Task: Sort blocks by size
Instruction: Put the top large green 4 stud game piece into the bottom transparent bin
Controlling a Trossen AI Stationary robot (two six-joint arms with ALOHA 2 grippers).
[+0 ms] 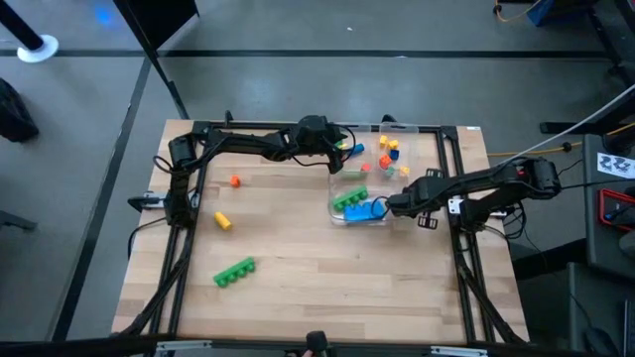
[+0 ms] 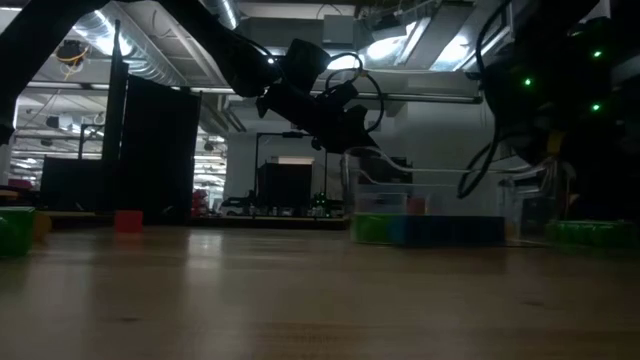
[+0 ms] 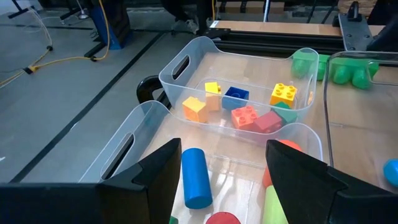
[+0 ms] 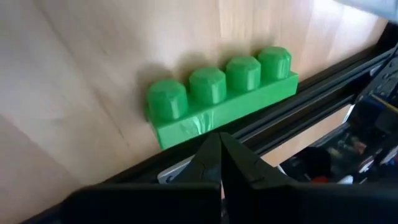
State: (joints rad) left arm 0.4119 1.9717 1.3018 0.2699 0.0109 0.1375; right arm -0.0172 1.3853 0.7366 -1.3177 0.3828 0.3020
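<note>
1. Several blocks are already in clear trays at the table's far right: small yellow, orange, red and blue bricks (image 3: pixel 239 109) fill the farther tray (image 3: pixel 180 65), while a blue cylinder (image 3: pixel 196 177) lies in the nearer tray (image 3: pixel 124 149).
2. We see three pieces loose on the left half of the table: a long green bar (image 1: pixel 234 271) near the front, a yellow piece (image 1: pixel 222 220) and a small orange piece (image 1: pixel 235 180) farther back.
3. Our left gripper (image 1: pixel 342 144) hangs over the trays with its fingers spread wide and nothing between them; the blue cylinder lies just below and between the fingers, its long axis running roughly along the gripper's reach.
4. Our right gripper (image 1: pixel 389 206) sits beside a third tray (image 1: pixel 335 188) holding green and blue pieces, fingers pinched together on nothing. A green four-stud bar (image 4: pixel 221 102) lies just ahead of it, crosswise to the fingers, seemingly against the table's rail.
5. We judge the left arm's side holds the loose pieces, so the long green bar falls to it.
</note>
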